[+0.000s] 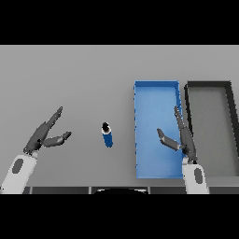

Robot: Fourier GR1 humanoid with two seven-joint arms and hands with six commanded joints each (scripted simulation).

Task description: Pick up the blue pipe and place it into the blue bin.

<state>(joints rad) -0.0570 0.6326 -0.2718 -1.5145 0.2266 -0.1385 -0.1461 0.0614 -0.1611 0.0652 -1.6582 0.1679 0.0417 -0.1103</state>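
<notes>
A short blue pipe (108,135) with a dark open end stands on the grey table near the middle, just left of the blue bin (142,116). My right hand (183,137) hovers open over the bin's right side, fingers straight and thumb spread toward the left. My left hand (45,135) is open at the left of the table, well apart from the pipe. Nothing is held by either hand.
A black bin (231,121) with a grey floor sits directly right of the blue bin, their long walls nearly touching. Both bins run lengthwise away from me.
</notes>
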